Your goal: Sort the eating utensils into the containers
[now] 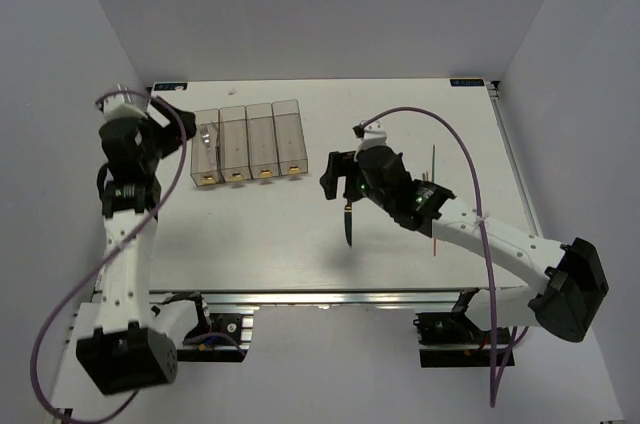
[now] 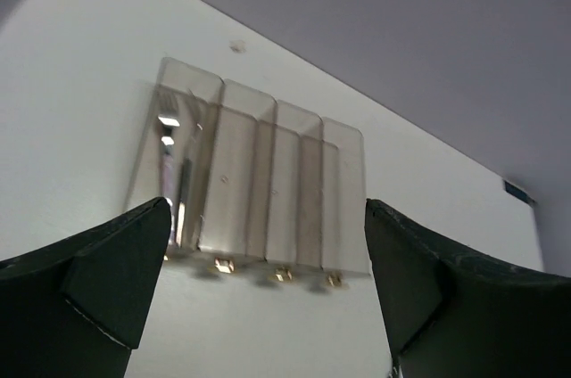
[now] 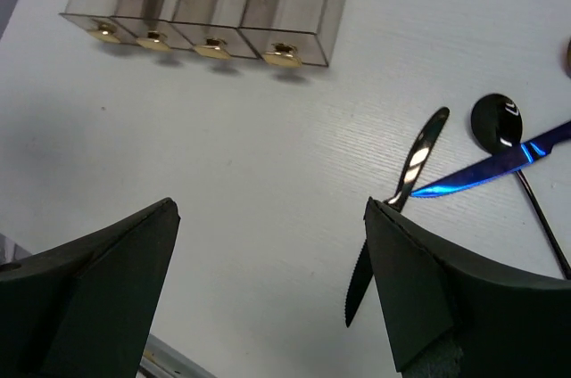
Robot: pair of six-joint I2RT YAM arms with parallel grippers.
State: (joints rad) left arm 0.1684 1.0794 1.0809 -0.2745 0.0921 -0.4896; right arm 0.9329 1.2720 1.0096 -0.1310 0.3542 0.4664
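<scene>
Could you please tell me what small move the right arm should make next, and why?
Probably slide the right claw sideways and lower it over the black knife. The claw is open and empty above the table, and the knife lies loose but partly under one finger rather than between the two. The blue knife has its tip close beside it, so go gently.

A robotics lab test cell: a white table (image 1: 260, 244) boxed in by plain pale walls (image 1: 300, 4) on three sides. A left arm (image 1: 125, 244) and a right arm (image 1: 490, 234) are bolted to an aluminium rail (image 1: 330, 296) at its near edge. Purple cables (image 1: 470, 154) loop loose, and cutlery (image 3: 419, 155) lies near clear bins (image 1: 250, 139).
</scene>
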